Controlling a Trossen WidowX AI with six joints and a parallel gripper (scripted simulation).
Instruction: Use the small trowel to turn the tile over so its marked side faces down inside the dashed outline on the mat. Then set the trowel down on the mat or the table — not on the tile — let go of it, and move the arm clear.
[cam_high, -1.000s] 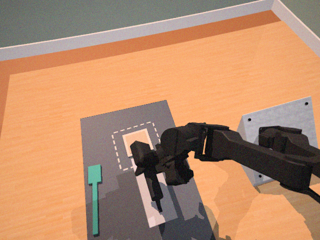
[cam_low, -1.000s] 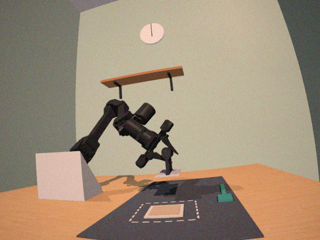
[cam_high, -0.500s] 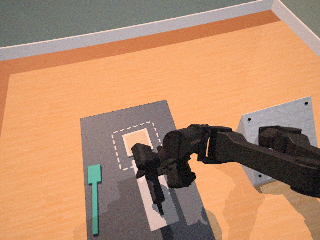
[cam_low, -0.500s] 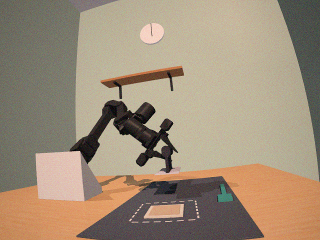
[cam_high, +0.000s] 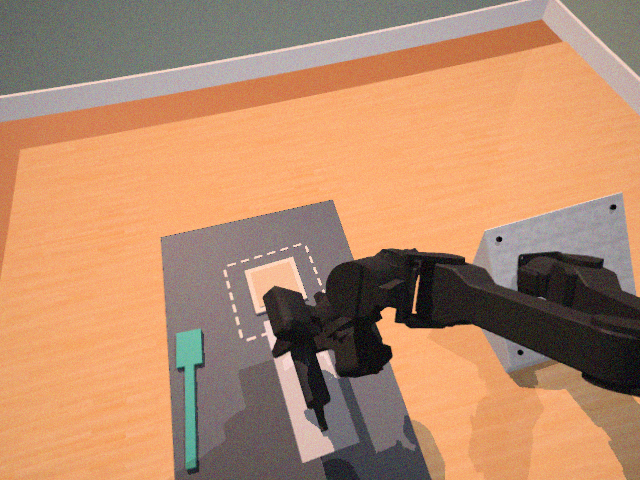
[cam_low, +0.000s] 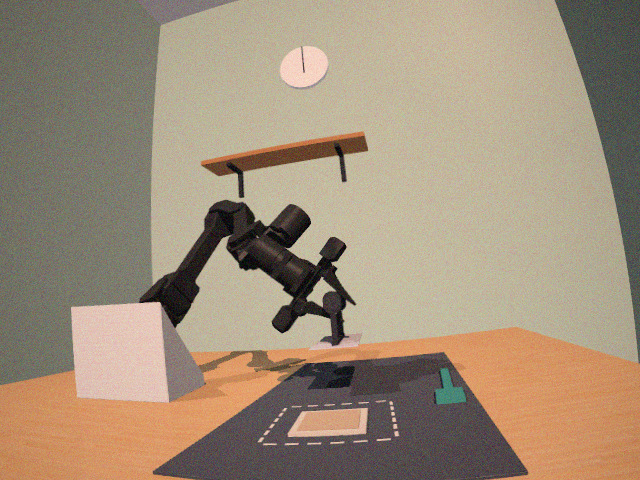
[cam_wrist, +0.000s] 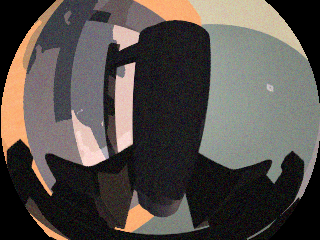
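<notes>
The tile (cam_high: 273, 273) (cam_low: 330, 419) lies flat inside the dashed outline (cam_high: 226, 266) (cam_low: 264, 443) on the dark mat (cam_high: 206, 263) (cam_low: 449, 449). Its tan face with a pale rim is up; no dark mark shows on it. The gripper (cam_high: 309, 347) (cam_low: 338, 305) (cam_wrist: 162, 195) is shut on the thick black handle of the trowel (cam_high: 294, 403) (cam_low: 352, 341) (cam_wrist: 170, 100). The trowel's long pale blade hangs above the mat, behind the tile in the exterior view, apart from it. In the top view the gripper hides one tile corner and part of the blade.
A green flat-headed tool (cam_high: 189, 347) (cam_low: 450, 395) lies on the mat along its side edge. A pale wedge-shaped block (cam_high: 563, 227) (cam_low: 121, 351) stands on the table beside the arm. A shelf (cam_low: 289, 152) and a clock (cam_low: 310, 72) are on the wall behind.
</notes>
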